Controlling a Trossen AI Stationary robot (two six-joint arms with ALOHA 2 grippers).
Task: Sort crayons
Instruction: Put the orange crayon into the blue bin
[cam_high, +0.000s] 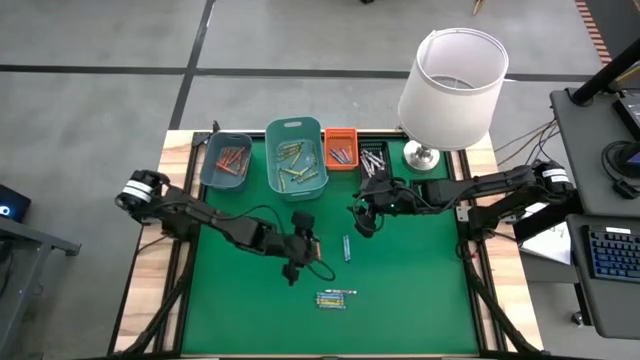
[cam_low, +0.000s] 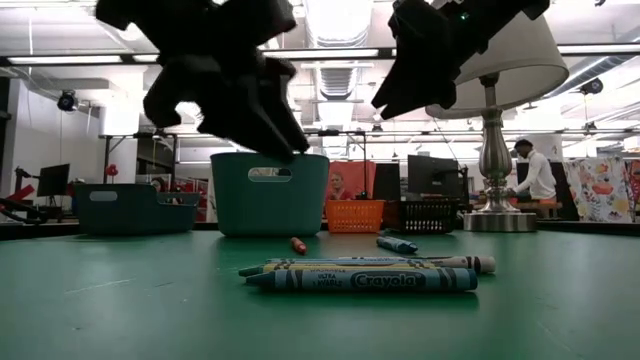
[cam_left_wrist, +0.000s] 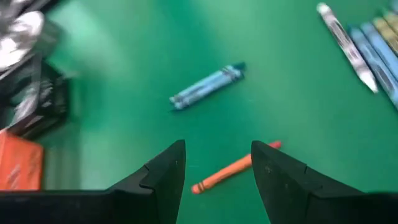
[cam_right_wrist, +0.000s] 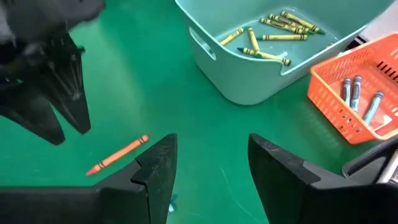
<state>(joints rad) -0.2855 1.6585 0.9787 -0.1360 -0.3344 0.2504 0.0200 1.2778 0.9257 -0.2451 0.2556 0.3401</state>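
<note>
From above, the left gripper (cam_high: 303, 247) is hanging over the middle of the green table (cam_high: 420, 290), and the right gripper (cam_high: 366, 213) is hovering close by, near the bins; a blue crayon (cam_high: 347, 247) is lying between the two sets of fingers, and a small cluster of crayons (cam_high: 333, 298) is waiting just beyond the left fingers, toward the near edge; with both arms crowding one patch, they are risking a knock against each other if both descend together.

At table height, both grippers are floating clear above the surface; the orange crayon (cam_low: 298, 244) is sitting far below the left fingers, so a shallow descent is likely to close on air.

Through the left wrist camera, the fingers (cam_left_wrist: 165, 171) are standing spread and empty; the orange crayon (cam_left_wrist: 235, 168) is lying slantwise just ahead of the gap, its one end tucked behind one fingertip; closing from here is liable to clip that end and roll or flick it away, perhaps toward the blue crayon (cam_left_wrist: 208, 86) farther ahead.

Through the right wrist camera, its fingers (cam_right_wrist: 158, 163) are likewise spread, holding nothing; the orange crayon (cam_right_wrist: 118, 154) is resting just outside one finger, and the teal bin (cam_right_wrist: 249, 68) of yellow-green crayons and the orange bin (cam_right_wrist: 348, 93) are standing ahead; reaching for that same crayon is inviting contact with the left gripper (cam_right_wrist: 53, 102).
</note>
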